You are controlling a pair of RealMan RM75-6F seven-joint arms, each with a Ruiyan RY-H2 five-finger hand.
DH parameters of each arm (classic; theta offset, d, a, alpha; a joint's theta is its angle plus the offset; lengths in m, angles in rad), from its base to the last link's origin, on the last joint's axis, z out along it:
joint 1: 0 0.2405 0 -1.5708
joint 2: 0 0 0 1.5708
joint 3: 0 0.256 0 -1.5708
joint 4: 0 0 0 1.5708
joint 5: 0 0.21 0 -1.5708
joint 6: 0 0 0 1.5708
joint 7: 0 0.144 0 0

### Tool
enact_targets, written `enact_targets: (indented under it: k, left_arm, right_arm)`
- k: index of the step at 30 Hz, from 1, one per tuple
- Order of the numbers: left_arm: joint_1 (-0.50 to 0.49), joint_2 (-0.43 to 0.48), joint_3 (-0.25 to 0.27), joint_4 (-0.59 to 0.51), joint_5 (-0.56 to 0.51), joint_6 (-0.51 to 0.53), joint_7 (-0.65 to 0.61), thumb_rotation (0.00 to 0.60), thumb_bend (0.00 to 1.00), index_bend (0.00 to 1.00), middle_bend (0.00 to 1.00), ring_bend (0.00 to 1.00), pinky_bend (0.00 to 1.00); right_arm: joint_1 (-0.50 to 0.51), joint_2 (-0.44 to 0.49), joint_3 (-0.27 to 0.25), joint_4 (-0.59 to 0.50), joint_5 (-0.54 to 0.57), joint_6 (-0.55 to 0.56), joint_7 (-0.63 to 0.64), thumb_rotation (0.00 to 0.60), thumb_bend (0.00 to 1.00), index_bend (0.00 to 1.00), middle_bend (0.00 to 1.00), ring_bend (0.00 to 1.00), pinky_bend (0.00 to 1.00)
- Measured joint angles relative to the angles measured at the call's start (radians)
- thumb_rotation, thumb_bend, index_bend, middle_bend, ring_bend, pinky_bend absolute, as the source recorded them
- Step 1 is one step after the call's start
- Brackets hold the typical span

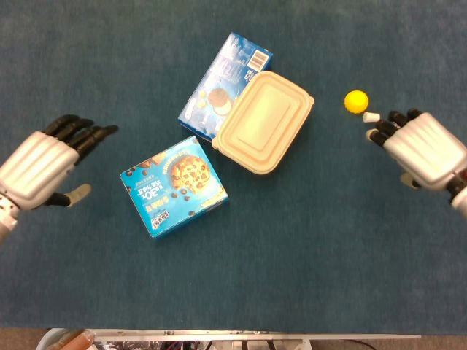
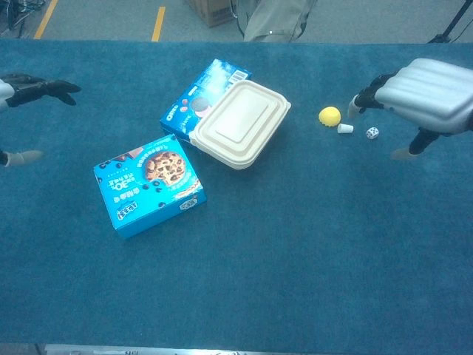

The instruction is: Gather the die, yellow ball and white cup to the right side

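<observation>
blue cloth, white cup (image 1: 371, 117) sideways, left-right

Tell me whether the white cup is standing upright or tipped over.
Tipped over: the white cup is lying on its side in both views, beside the yellow ball.

A lab or workshop test bench: a table (image 2: 310, 281) covered in blue felt, and beyond its far edge a grey concrete floor (image 2: 103, 18) with yellow marking tape (image 2: 158, 22) and a cardboard box (image 2: 211, 9)
</observation>
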Motion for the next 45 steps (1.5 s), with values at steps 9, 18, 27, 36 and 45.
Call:
enact_targets:
  k: [9, 18, 27, 36, 45]
  left_arm:
    - [0.054, 0.051, 0.022, -0.014, -0.016, 0.07, -0.002, 0.6, 0.29, 0.18, 0.17, 0.1, 0.1]
    - [0.091, 0.069, 0.034, -0.011, -0.027, 0.11, -0.014, 0.6, 0.29, 0.18, 0.17, 0.1, 0.1]
    - [0.115, 0.084, 0.042, -0.006, -0.032, 0.13, -0.025, 0.6, 0.29, 0.18, 0.17, 0.1, 0.1]
    - [0.138, 0.099, 0.049, -0.011, -0.03, 0.153, -0.034, 0.6, 0.29, 0.18, 0.17, 0.09, 0.1]
    - [0.153, 0.111, 0.053, -0.026, -0.02, 0.167, -0.034, 0.6, 0.29, 0.18, 0.17, 0.08, 0.1]
  right_arm:
    - [0.138, -0.124, 0.035, 0.078, 0.307, -0.066, -0.191, 0.6, 0.09, 0.3, 0.34, 0.26, 0.4]
    - [0.265, -0.243, 0.047, 0.164, 0.528, -0.038, -0.312, 0.6, 0.09, 0.3, 0.34, 0.25, 0.38]
    - [0.37, -0.338, 0.061, 0.262, 0.675, -0.008, -0.364, 0.6, 0.09, 0.3, 0.32, 0.23, 0.36]
    - [0.44, -0.409, 0.06, 0.357, 0.796, -0.006, -0.391, 0.6, 0.09, 0.29, 0.32, 0.22, 0.36]
    - [0.495, -0.475, 0.041, 0.42, 0.869, -0.019, -0.405, 0.6, 0.09, 0.29, 0.32, 0.22, 0.36]
